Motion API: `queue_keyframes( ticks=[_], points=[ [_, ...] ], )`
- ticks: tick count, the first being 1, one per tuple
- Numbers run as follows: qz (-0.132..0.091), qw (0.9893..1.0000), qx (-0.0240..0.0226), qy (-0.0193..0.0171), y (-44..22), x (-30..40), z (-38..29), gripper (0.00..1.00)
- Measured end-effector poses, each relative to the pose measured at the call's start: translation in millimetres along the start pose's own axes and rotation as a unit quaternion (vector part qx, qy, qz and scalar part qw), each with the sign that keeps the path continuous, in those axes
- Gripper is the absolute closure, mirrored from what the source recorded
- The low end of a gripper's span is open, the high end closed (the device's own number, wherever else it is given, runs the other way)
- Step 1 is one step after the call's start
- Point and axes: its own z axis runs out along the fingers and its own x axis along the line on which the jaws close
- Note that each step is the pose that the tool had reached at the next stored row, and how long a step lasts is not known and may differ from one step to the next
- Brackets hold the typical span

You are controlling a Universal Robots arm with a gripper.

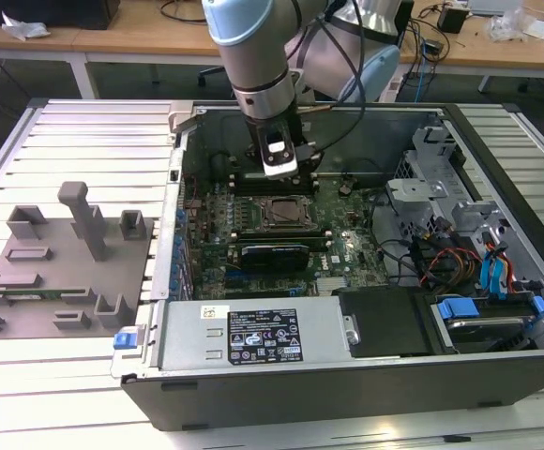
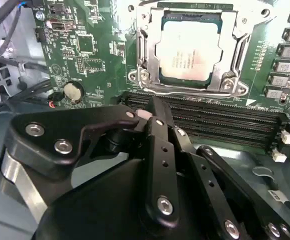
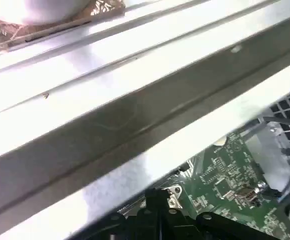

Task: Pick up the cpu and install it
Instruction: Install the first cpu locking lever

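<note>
- While the arm reaches down into the open computer case [image 1: 497, 281], the pincer [image 2: 152, 112] hangs just above the green motherboard [image 2: 95, 55], over the long black memory slots [image 2: 210, 122].
- Its black fingers [image 2: 157, 130] are pressed together at the tips with nothing between them in the second wrist view.
- Just beyond the fingertips, past the memory slots, the cpu [image 2: 187, 50] lies flat in its socket.
- It is a square chip with a pale silvery-white metal top and a thin darker rim; faint print on it is too small to make out.
- A silvery metal frame [image 2: 225, 82] borders the chip on all sides, with screws at the corners nearest the pincer.
- A round coin cell [image 2: 73, 91] sits on the board to one side of the pincer, with dark cables running past it.
- From the exterior view, the socket [image 1: 284, 214] lies just in front of the pincer [image 1: 279, 169], lower in the case.
- Well apart from the pincer, at the exterior view's left, a grey fixture plate [image 1: 66, 272] with upright blocks rests on the slatted metal counter [image 1: 56, 375].
- The first wrist view shows the case's metal edge [image 3: 135, 115] close by and a corner of the motherboard [image 3: 230, 185].
</note>
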Motion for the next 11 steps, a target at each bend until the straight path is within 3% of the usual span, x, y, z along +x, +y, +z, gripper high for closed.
queue_keyframes(
  ticks=[1, 2, 5, 7, 11],
  points=[
    [0.0, 1.0, 0.0009, 0.0001, -8.4, -5.3, -2.3, 0.89],
    [0.0, 1.0, 0.008, 0.0017, -16.4, -9.8, -2.8, 0.89],
    [0.0, 0.9999, 0.0096, 0.003, -16.3, -9.7, -2.7, 0.89],
    [0.001, 0.9998, 0.0148, 0.0123, -16.3, -10.0, -2.3, 0.89],
    [0.002, 0.9989, 0.029, 0.0375, -15.9, -11.1, -0.9, 0.89]
  ],
)
